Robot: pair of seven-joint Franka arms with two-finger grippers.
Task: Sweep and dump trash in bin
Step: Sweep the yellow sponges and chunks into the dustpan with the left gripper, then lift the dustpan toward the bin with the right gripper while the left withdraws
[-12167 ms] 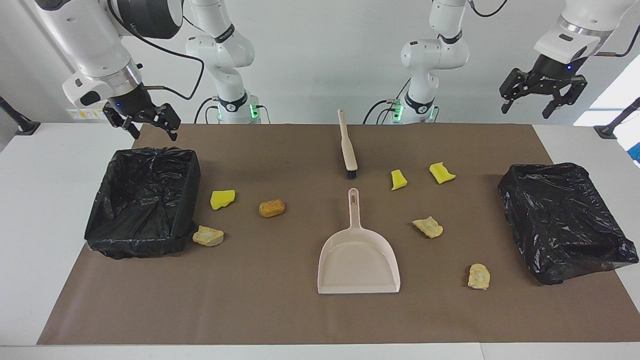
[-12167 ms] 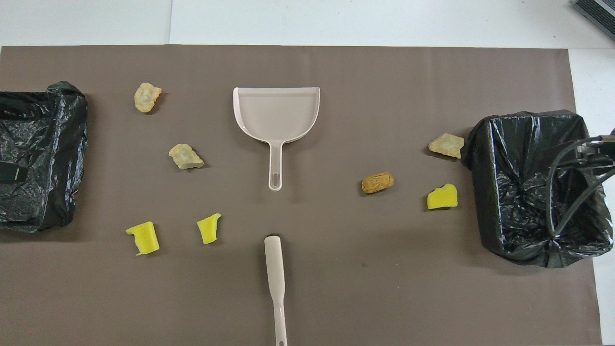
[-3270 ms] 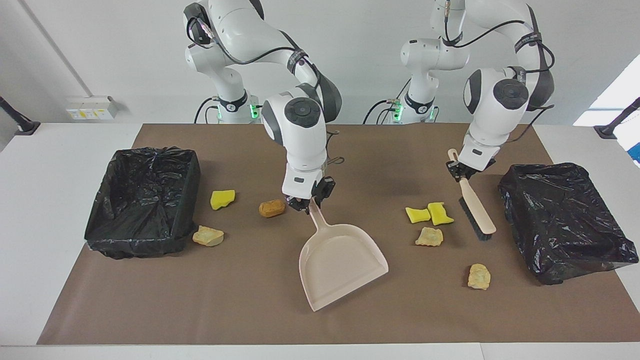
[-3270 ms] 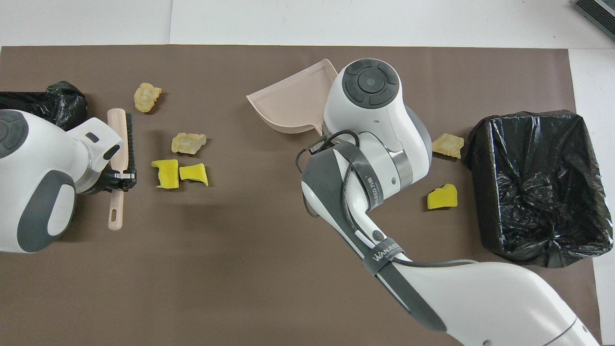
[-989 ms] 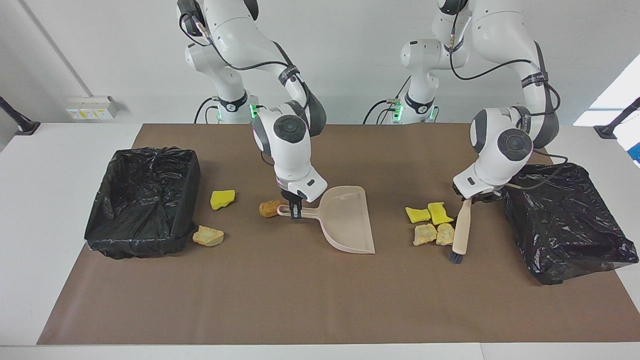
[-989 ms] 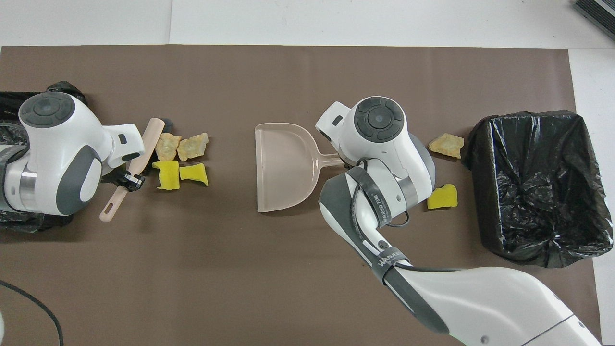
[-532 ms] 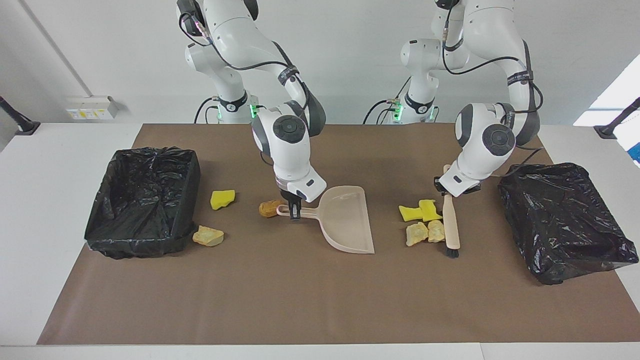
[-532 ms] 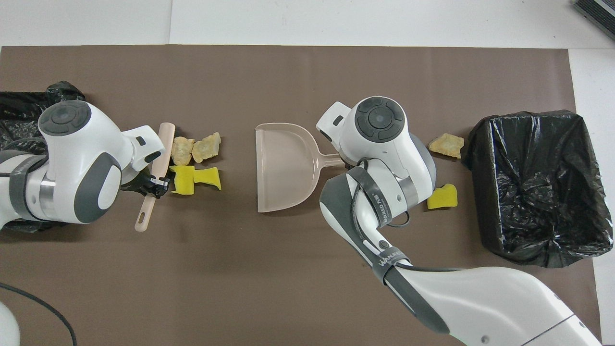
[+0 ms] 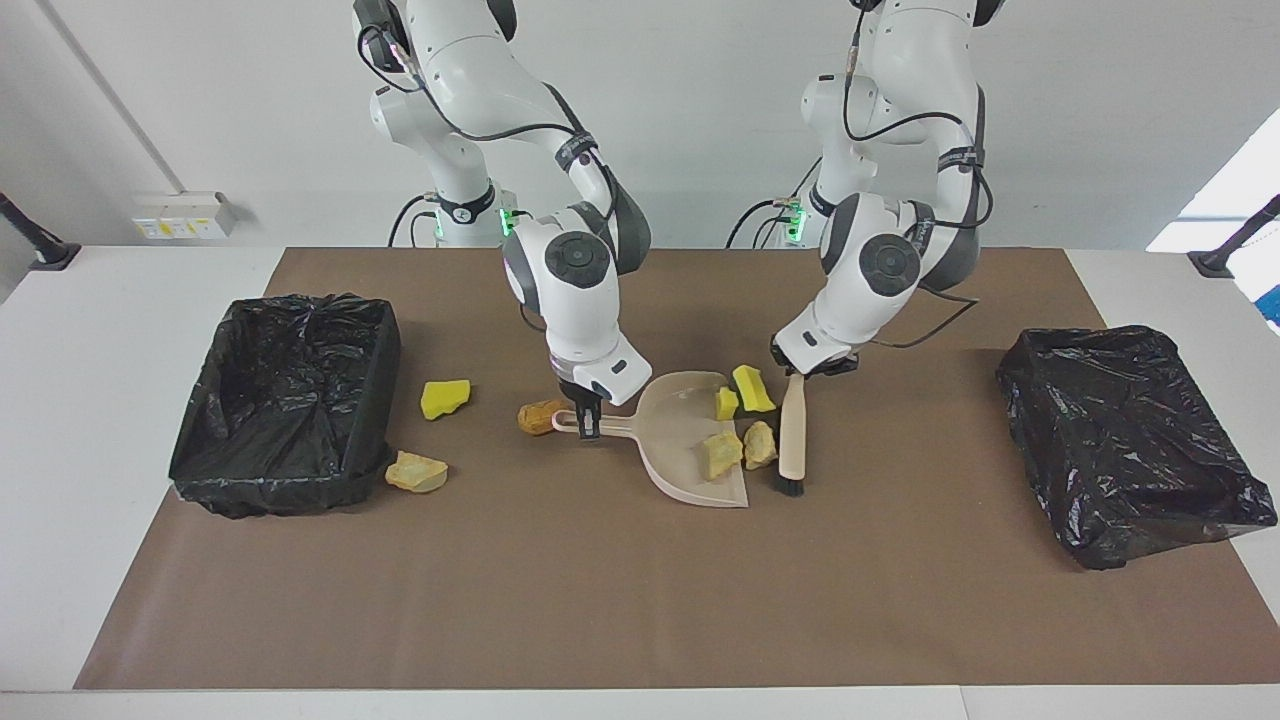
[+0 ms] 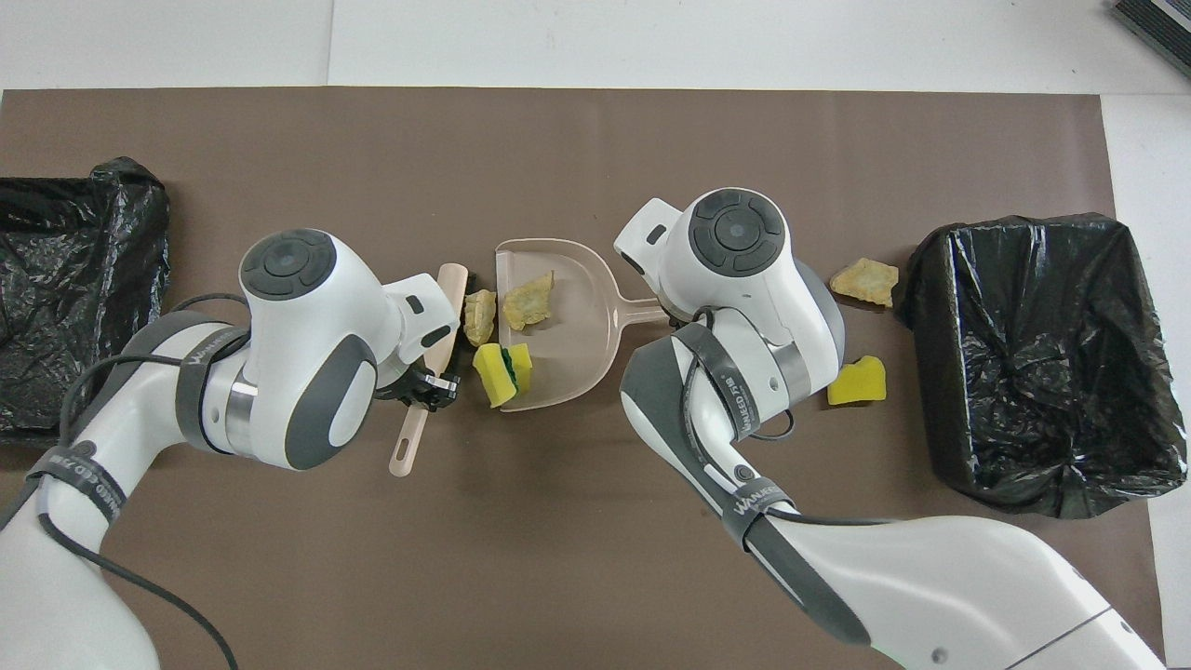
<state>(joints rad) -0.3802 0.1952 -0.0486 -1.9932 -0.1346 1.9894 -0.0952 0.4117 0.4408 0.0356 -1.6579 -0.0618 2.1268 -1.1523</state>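
White worktop (image 9: 100,400), brown mat (image 9: 600,600). Yellow and tan trash (image 9: 720,455) at dustpan (image 9: 690,440). Left gripper (image 9: 812,365) clamps brush (image 9: 792,440); right gripper (image 9: 588,418) clamps dustpan handle.

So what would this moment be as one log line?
left gripper: holds brush | right gripper: holds dustpan | scraps: entering dustpan

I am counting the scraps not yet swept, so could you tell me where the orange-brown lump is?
The orange-brown lump lies on the brown mat, touching the end of the dustpan handle, with the yellow chunk beside it toward the right arm's end.
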